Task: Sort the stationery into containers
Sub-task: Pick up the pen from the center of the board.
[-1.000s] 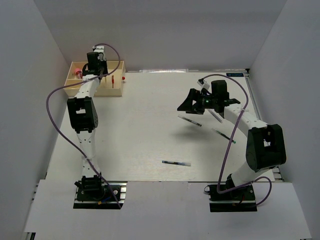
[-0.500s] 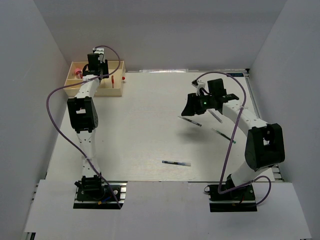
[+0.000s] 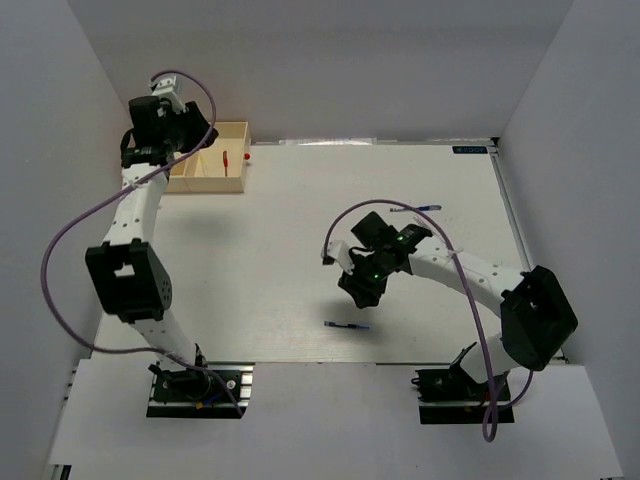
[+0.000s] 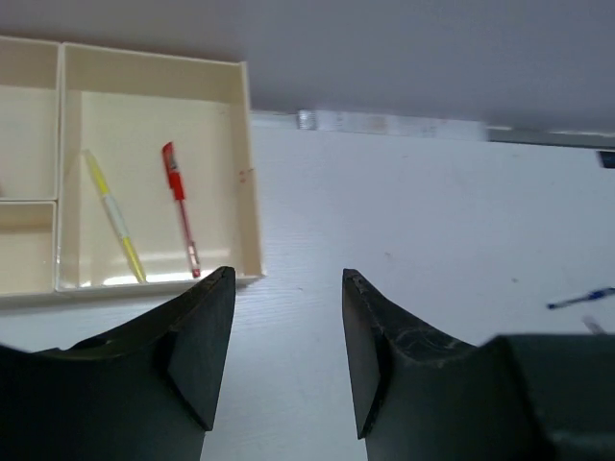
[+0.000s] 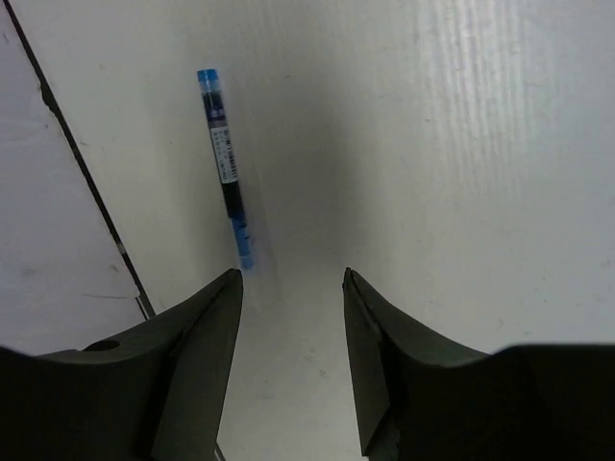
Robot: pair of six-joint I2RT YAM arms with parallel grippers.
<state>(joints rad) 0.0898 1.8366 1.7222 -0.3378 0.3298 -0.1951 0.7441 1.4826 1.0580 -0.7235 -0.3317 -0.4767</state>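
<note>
The cream tray (image 4: pixel 242 182) (image 3: pixel 238 172) sits at the table's far left corner. In its large compartment lie a red pen (image 4: pixel 180 206) (image 3: pixel 225 158) and a yellow-green pen (image 4: pixel 113 216). My left gripper (image 4: pixel 288 279) (image 3: pixel 193 135) hangs open and empty, above the tray's near side. A blue pen (image 5: pixel 226 168) (image 3: pixel 347 326) lies near the table's front edge. My right gripper (image 5: pixel 291 279) (image 3: pixel 358 292) is open just above the table, and the pen's tip sits beside its left finger. Another blue pen (image 3: pixel 415 209) (image 4: pixel 579 299) lies at the back right.
Grey walls close the table in on three sides. The left arm's purple cable (image 3: pixel 70 240) loops out to the left. The table's front edge (image 5: pixel 86 182) runs close beside the blue pen. The tray's two small compartments (image 4: pixel 24 125) show at the left.
My left gripper has opened and lifted back from over the tray. My right gripper has narrowed and swung from the back right down to the blue pen near the front edge.
</note>
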